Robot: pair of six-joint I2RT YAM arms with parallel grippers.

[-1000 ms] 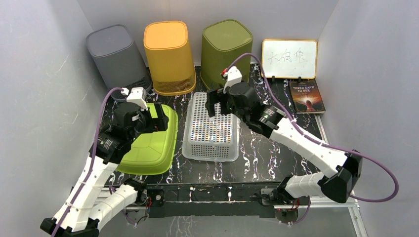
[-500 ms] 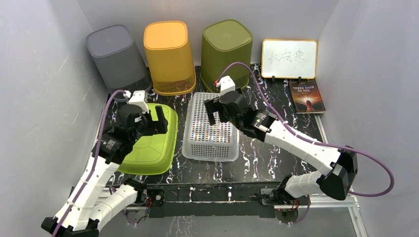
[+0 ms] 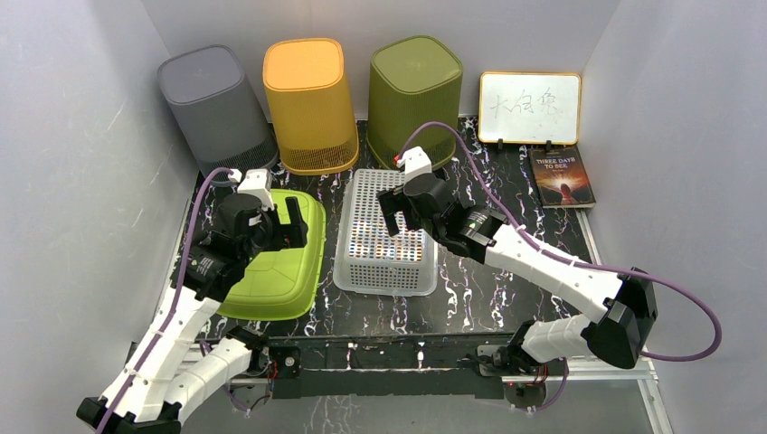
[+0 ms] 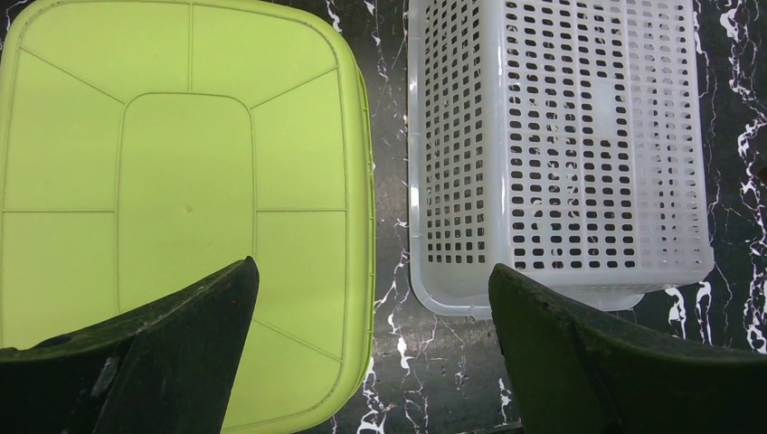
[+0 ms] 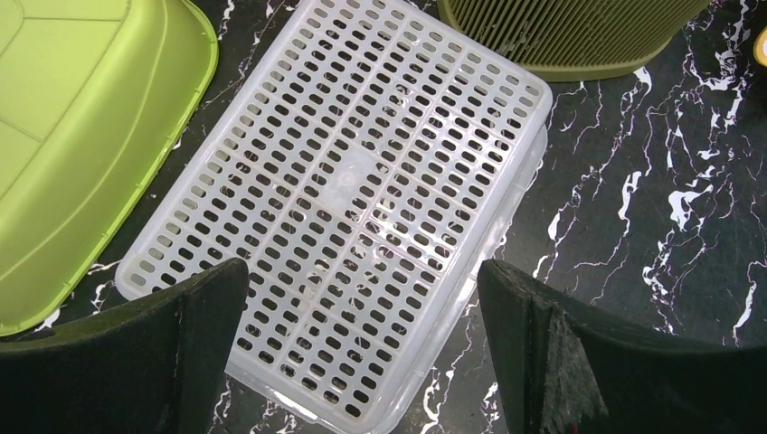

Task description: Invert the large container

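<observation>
A lime green tub [image 3: 276, 267] lies bottom up on the left of the black marble table. It also shows in the left wrist view [image 4: 181, 181]. A white perforated basket [image 3: 387, 237] lies bottom up beside it, apart from it, and also shows in the right wrist view [image 5: 353, 208]. My left gripper [image 3: 280, 224] is open and empty, hovering over the tub's right edge and the gap beside it [image 4: 373, 271]. My right gripper [image 3: 399, 210] is open and empty, hovering above the basket's far half [image 5: 362, 269].
Three bins stand bottom up along the back: grey [image 3: 213, 104], orange [image 3: 309, 101] and olive [image 3: 412, 95]. A small whiteboard [image 3: 530, 107] and a book [image 3: 562, 177] sit at the back right. Grey walls close in on both sides.
My right gripper has moved a little down and toward the near side over the basket. My left gripper has hardly shifted over the tub. Both stay open and empty.
</observation>
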